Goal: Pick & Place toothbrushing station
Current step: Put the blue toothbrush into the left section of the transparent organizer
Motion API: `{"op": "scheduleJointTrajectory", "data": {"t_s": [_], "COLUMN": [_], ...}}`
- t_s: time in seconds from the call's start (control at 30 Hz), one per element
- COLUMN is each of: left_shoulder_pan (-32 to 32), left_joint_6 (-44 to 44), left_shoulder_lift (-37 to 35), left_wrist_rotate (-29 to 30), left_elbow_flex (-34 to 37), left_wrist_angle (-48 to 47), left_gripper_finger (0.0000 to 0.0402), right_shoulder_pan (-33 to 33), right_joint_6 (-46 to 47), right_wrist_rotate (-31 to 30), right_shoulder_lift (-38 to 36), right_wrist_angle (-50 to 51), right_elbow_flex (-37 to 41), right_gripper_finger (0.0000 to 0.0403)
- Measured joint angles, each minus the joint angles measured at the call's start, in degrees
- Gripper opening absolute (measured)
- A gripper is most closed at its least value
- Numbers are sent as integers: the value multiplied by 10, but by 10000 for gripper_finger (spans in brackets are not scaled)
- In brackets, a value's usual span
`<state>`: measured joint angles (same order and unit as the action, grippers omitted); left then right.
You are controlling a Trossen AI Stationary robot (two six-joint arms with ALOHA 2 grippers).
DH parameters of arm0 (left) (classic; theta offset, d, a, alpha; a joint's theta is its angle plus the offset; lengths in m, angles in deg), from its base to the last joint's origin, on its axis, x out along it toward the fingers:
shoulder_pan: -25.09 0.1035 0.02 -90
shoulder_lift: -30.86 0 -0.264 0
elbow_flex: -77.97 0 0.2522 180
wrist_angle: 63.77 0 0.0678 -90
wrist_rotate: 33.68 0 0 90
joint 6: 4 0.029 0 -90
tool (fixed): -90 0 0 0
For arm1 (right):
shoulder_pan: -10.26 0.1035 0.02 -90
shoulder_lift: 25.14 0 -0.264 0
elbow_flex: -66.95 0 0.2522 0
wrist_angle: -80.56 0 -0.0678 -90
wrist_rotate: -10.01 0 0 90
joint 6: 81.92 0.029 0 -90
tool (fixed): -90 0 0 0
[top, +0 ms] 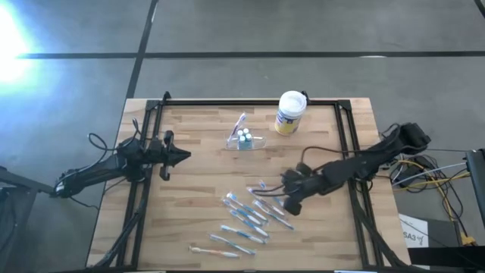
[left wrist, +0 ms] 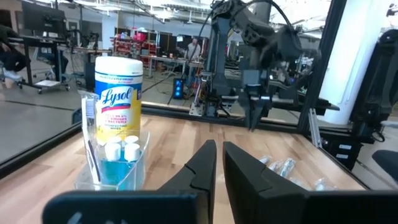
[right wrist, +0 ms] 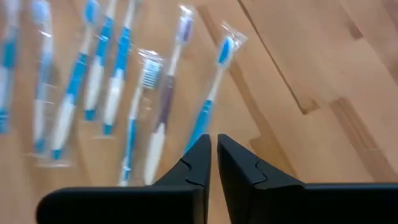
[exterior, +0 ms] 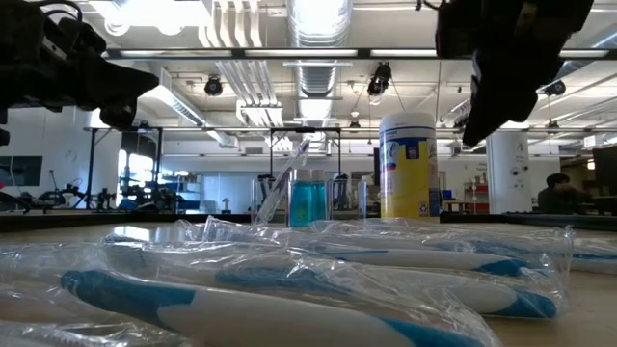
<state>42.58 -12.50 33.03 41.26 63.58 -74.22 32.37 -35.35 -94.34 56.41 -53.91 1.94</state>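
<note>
Lying on the tabletop (top: 189, 136) are roughly ten wrapped toothbrushes (top: 246, 220) and one white canister (top: 289, 112). Beside the canister, the clear toothbrushing station (top: 245, 140) holds one toothbrush and small blue bottles. Both the left end effector (top: 182, 156) and the right end effector (top: 290, 206) hover empty, fingers nearly together.

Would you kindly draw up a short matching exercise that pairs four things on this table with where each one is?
Things:
1. white canister
2. clear holder
3. wrapped toothbrushes
4. left tool

Places:
A. spread over the near part of the table
B. far edge, beside the frame rail
C. above the table's left side, holding nothing
D. mid-table, with blue bottles and one toothbrush inside

Pairs: 1-B, 2-D, 3-A, 4-C
</note>
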Motion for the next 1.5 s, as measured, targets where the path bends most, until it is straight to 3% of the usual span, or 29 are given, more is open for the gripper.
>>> {"op": "scheduleJointTrajectory", "data": {"t_s": [0.27,0.63,0.87,1.07,1.5], "left_shoulder_pan": [0,0,0,0,0], "left_joint_6": [-6,-8,-12,-12,-12], "left_shoulder_lift": [1,1,1,1,1], "left_wrist_rotate": [0,-3,-4,-5,-5], "left_elbow_flex": [0,0,0,0,0], "left_wrist_angle": [0,-3,-5,-6,-7], "left_gripper_finger": [33,37,33,37,37], "right_shoulder_pan": [0,-10,-26,-34,-36], "right_joint_6": [-11,-84,-64,-65,-75], "right_wrist_rotate": [-8,-7,14,69,69], "right_shoulder_lift": [128,252,252,254,248], "right_wrist_angle": [123,145,127,62,15], "right_elbow_flex": [-106,-191,-167,-135,-89], "right_gripper_finger": [85,160,191,199,198]}}
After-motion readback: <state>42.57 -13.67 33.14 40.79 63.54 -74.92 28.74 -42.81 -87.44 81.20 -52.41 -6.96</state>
